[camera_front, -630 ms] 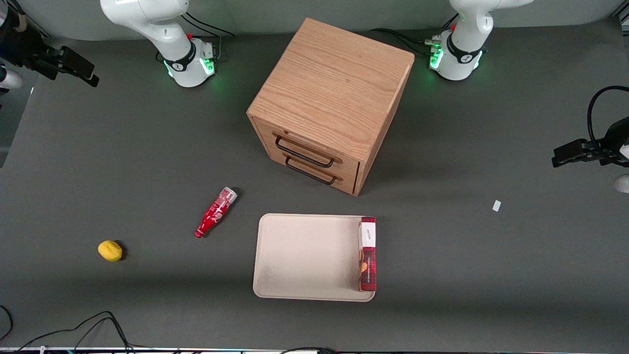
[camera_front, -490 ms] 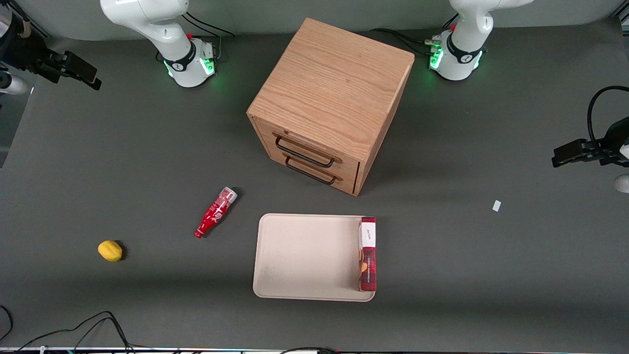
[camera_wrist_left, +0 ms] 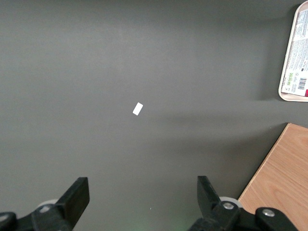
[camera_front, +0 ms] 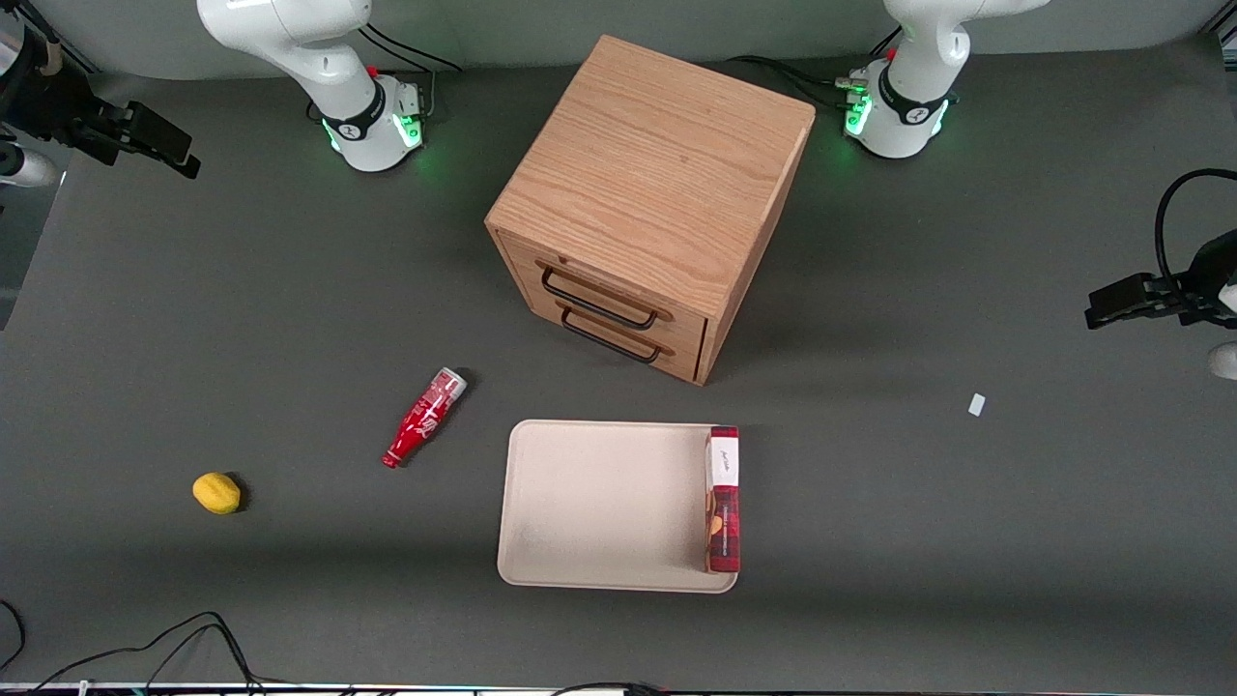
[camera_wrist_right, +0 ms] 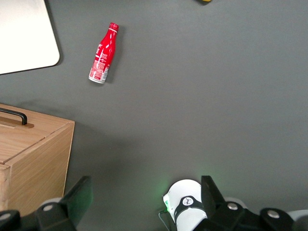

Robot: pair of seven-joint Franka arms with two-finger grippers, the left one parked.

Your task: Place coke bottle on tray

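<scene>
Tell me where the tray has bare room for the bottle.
The tray is bare except its edge toward the parked arm's end, where the plaid box lies. The coke bottle lies on the table beside the tray's bare side. The gripper is open, high above the table's edge.

The hand [camera_front: 155,140] of the working arm, held high over the counter [camera_front: 290,290] at the working arm's end and well apart from the wooden cabinet [camera_front: 657,184], has been shifted slightly toward the cabinet and a little nearer to the front camera. Most of that shift was made at the start of the interval; since then only a very small further displacement in the same direction is seen.
</scene>
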